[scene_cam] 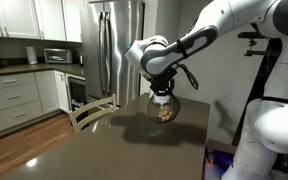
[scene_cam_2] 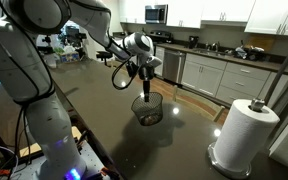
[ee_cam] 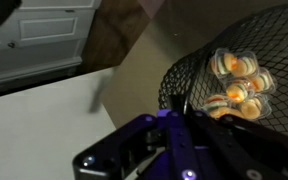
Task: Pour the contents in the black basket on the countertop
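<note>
The dark glossy countertop [scene_cam_2: 179, 145] carries a white paper towel roll [scene_cam_2: 246, 135] standing upright.

soft, even room light fills both exterior views, neither dim nor harsh. the glossy tabletop [scene_cam: 134, 150] carries a dull sheen and a faint shadow just below the gripper [scene_cam: 164, 97]. the steel fridge [scene_cam: 119, 40] behind the gripper shows pale vertical glare. the wrist view is soft: the gripper's body is blurred and purple-tinted, the black basket [ee_cam: 184, 75] beside it is dark, and its contents [ee_cam: 236, 80] glow, nearly washed out.
</note>
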You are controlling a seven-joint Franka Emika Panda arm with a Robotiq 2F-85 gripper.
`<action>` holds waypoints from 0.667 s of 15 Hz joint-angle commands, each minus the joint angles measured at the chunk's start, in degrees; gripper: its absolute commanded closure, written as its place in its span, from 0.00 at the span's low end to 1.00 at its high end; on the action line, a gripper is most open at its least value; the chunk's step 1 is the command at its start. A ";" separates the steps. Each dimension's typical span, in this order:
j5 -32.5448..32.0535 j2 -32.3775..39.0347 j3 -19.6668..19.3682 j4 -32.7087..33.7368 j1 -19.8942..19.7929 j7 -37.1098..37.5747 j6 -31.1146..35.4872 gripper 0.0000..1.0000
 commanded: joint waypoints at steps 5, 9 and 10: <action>-7.16 9.87 -0.19 8.78 2.32 -0.90 -19.62 0.99; -10.94 15.24 -0.43 13.57 3.61 -2.99 -22.94 0.99; -12.03 16.36 -0.51 14.70 3.94 -3.17 -23.63 0.99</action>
